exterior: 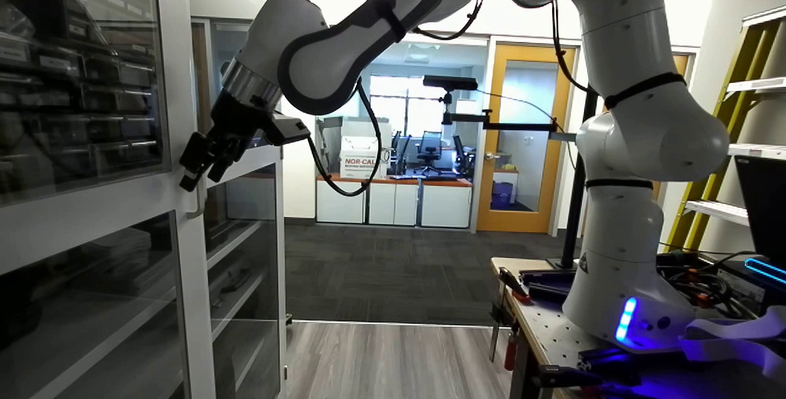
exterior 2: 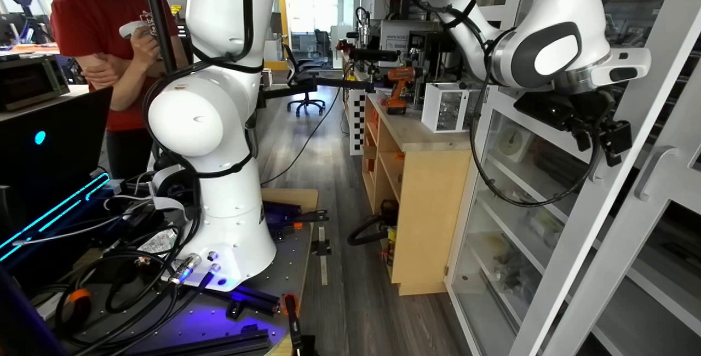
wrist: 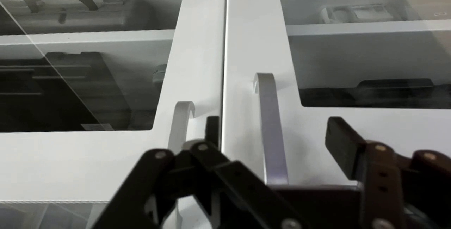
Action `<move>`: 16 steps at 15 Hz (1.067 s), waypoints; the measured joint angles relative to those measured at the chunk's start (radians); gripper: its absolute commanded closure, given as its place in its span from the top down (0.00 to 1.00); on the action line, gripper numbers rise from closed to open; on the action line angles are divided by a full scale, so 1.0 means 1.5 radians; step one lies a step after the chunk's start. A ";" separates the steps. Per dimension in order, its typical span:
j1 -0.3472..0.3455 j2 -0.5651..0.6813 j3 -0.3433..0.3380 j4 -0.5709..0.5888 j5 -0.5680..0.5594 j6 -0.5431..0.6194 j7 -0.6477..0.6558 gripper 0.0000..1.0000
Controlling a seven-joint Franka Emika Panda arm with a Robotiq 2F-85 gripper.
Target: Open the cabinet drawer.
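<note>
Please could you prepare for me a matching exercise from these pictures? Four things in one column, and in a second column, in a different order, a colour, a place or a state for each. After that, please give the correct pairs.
Column 1
1. fingers
2. power drill
3. person's shirt
4. robot's base light

Column 2
A. glowing blue
B. red
C. apart, with a cabinet door handle between them in the wrist view
D. standing on a wooden workbench

Pairs: 1-C; 2-D; 3-B; 4-A
</note>
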 measured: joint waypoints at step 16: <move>0.009 -0.002 -0.009 0.003 0.003 -0.008 0.016 0.05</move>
